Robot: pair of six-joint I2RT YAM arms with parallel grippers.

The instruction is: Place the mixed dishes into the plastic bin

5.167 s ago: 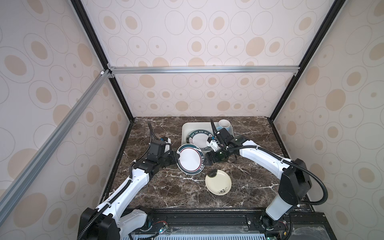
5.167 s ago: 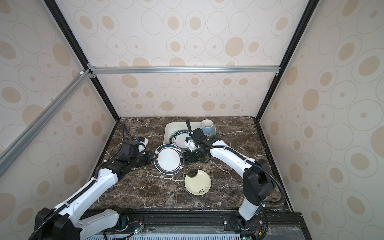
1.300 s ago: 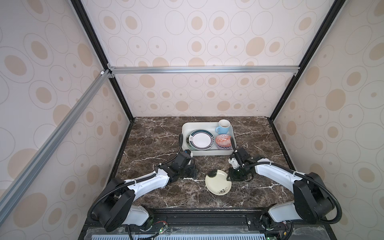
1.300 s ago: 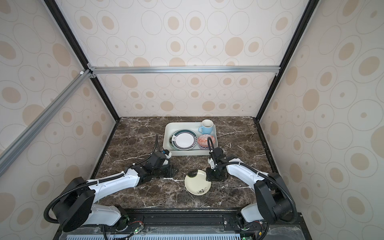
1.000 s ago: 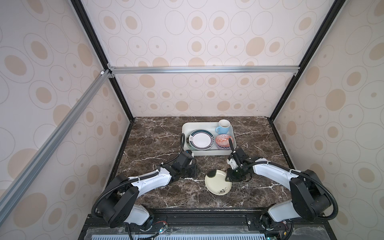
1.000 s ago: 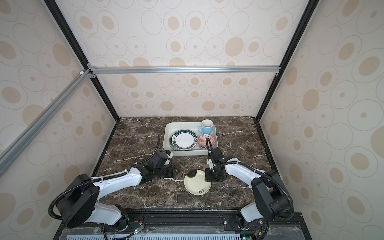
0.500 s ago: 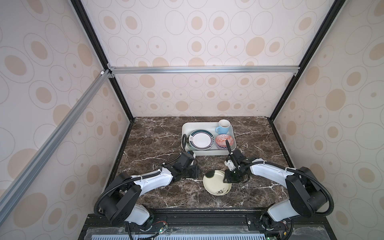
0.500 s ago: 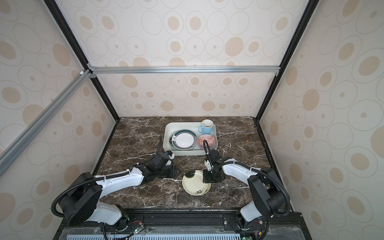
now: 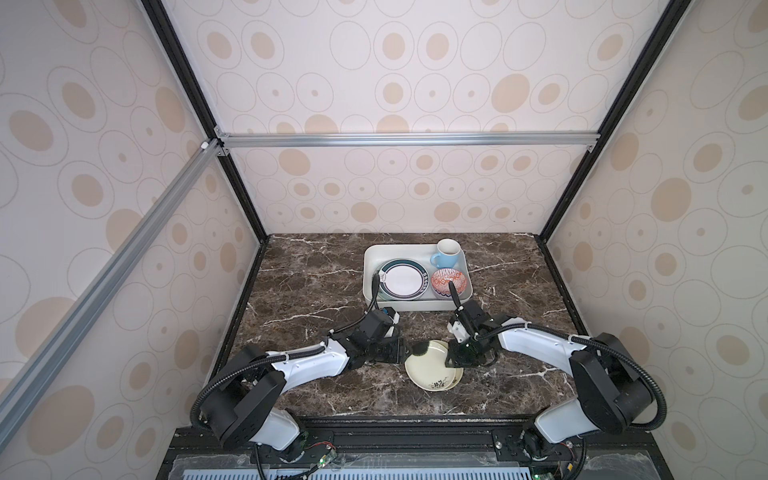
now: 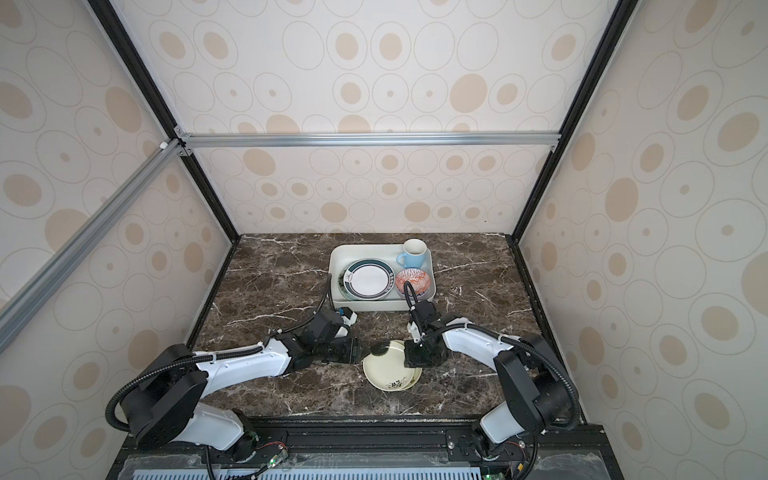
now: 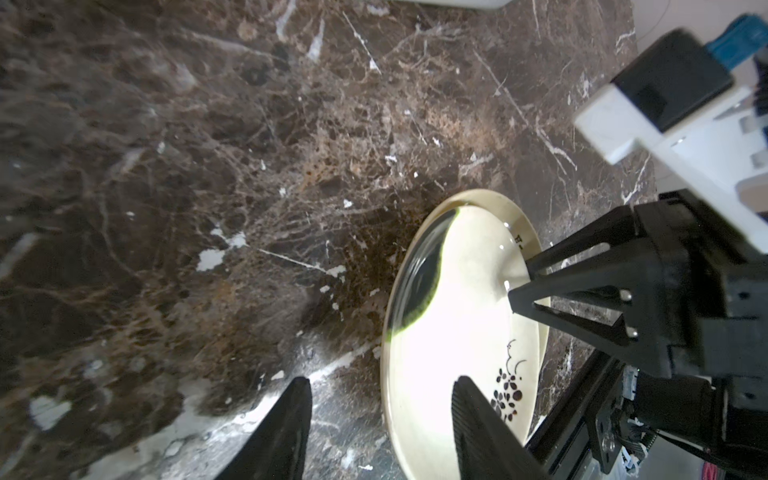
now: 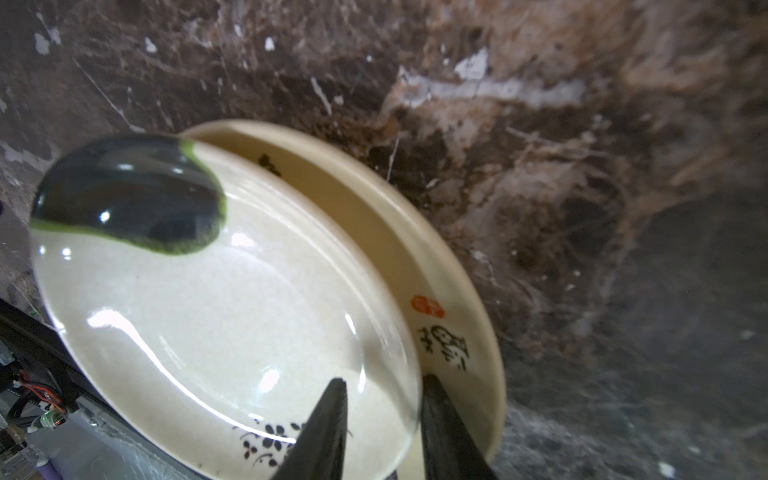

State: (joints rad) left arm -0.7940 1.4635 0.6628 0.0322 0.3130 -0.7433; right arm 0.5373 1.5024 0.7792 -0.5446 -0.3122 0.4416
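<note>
Cream lower plate (image 12: 453, 286) mostly beneath upper plate (image 12: 208, 324)

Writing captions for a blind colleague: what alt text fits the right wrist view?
The right gripper pinches the rim of a glossy cream top plate, marked with a dark green blotch and black flowers. It sits askew on a lower plate bearing a red stamp and black writing, on a brown marble table.

White arm shells (image 9: 307, 365), black joints (image 9: 245, 411) and cables (image 9: 661, 401)
</note>
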